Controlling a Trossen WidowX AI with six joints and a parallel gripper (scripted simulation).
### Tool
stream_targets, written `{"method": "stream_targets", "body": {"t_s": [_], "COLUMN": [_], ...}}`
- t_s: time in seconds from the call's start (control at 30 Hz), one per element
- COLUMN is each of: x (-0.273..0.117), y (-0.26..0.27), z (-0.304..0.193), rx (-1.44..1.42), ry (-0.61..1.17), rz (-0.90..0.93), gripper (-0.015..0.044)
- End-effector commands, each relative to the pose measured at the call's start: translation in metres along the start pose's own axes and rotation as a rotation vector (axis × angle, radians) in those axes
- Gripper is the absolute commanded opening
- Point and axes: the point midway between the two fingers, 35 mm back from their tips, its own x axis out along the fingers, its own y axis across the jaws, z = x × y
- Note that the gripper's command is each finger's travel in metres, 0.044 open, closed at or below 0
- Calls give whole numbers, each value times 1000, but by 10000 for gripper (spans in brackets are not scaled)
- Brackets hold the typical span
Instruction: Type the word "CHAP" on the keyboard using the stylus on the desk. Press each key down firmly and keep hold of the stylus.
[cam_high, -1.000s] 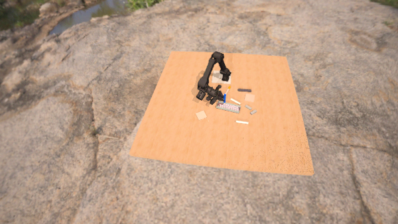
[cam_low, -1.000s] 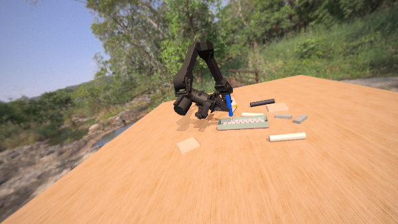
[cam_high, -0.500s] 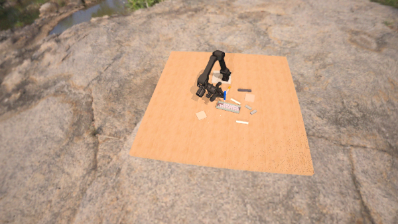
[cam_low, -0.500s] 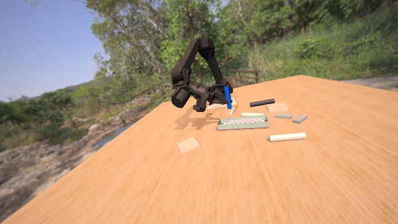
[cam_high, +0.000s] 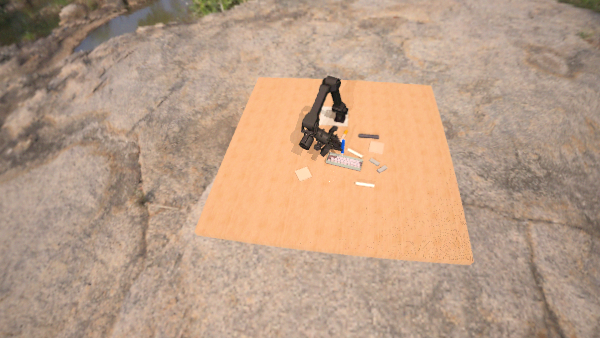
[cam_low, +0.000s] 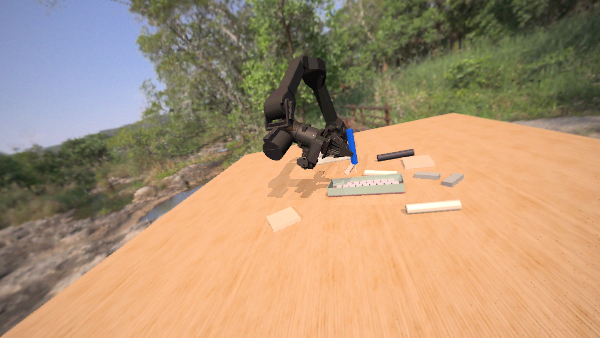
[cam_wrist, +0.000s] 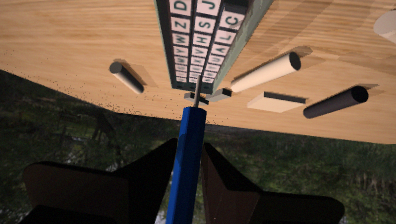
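The blue stylus (cam_high: 343, 145) (cam_low: 352, 146) (cam_wrist: 188, 167) stands nearly upright. My gripper (cam_high: 341, 144) (cam_low: 351, 151) (cam_wrist: 189, 146) is shut on it, with one finger on each side of the barrel. Its thin grey tip (cam_wrist: 197, 92) points down and, in the exterior view, shows just above the back edge of the keyboard. The keyboard (cam_high: 344, 161) (cam_low: 367, 190) (cam_wrist: 204, 24) is a pale green tray with rows of pinkish keys. Letters such as C, L, S, H and A show in the wrist view. I cannot tell any contact between tip and keys.
A cream cylinder (cam_high: 355, 153) (cam_low: 381, 172) (cam_wrist: 270, 72) lies behind the keyboard, a dark cylinder (cam_high: 368, 136) (cam_low: 395, 155) (cam_wrist: 332, 103) farther back. Another cream cylinder (cam_high: 365, 184) (cam_low: 433, 207), two grey blocks (cam_high: 382, 169) (cam_low: 426, 175) and tan squares (cam_high: 303, 174) (cam_low: 418, 162) lie around it.
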Motion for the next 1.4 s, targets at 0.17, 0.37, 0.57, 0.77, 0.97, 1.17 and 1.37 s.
{"method": "stream_targets", "body": {"t_s": [0.17, 0.37, 0.57, 0.77, 0.97, 1.17, 1.37], "x": [10, 13, 14, 16, 18, 20, 21], "y": [4, 4, 4, 4, 4, 4, 4], "z": [11, 15, 17, 21, 24, 27, 29], "rx": [3, 3, 3, 3, 3, 3, 3], "ry": [4, 4, 4, 4, 4, 4, 4], "rz": [7, 7, 7, 7, 7, 7, 7], "gripper": [0, 53, 81, 81, 81, 81, 81]}}
